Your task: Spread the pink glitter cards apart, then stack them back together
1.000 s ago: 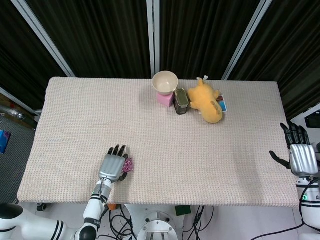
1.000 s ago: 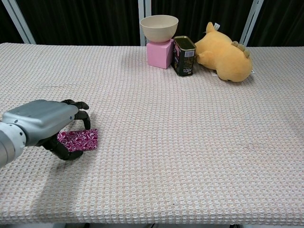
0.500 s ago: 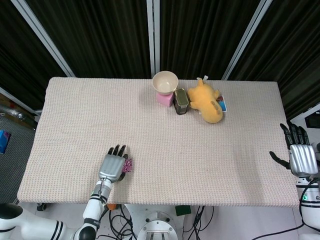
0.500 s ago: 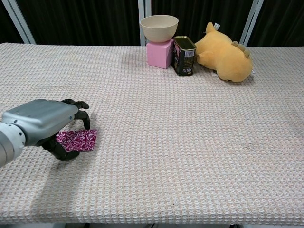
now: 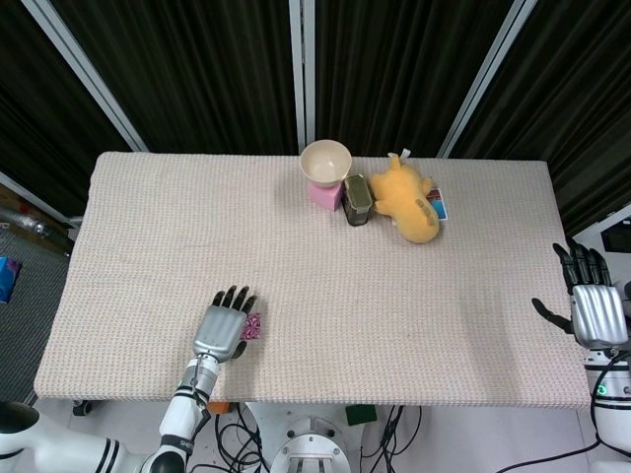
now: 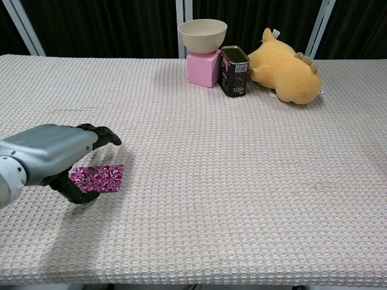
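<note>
The pink glitter cards (image 6: 97, 178) lie flat as one small stack on the woven table mat, near the front left. In the head view only their right edge (image 5: 252, 328) shows beside my left hand (image 5: 221, 330). That left hand (image 6: 51, 154) hovers over the stack's left part with its fingers stretched out above it and the thumb low by the stack's left edge. I see no grip on the cards. My right hand (image 5: 589, 305) stays beyond the table's right edge, fingers apart and empty; the chest view does not show it.
At the back middle a cream bowl (image 5: 325, 160) sits on a pink block (image 5: 324, 194), next to a dark tin can (image 5: 356, 200) and a yellow plush toy (image 5: 409, 197). The table's front edge (image 5: 296, 402) runs close behind my left hand.
My left hand's fingers have straightened and lifted off the cards. The stack has slid slightly left. The right hand has not moved.
</note>
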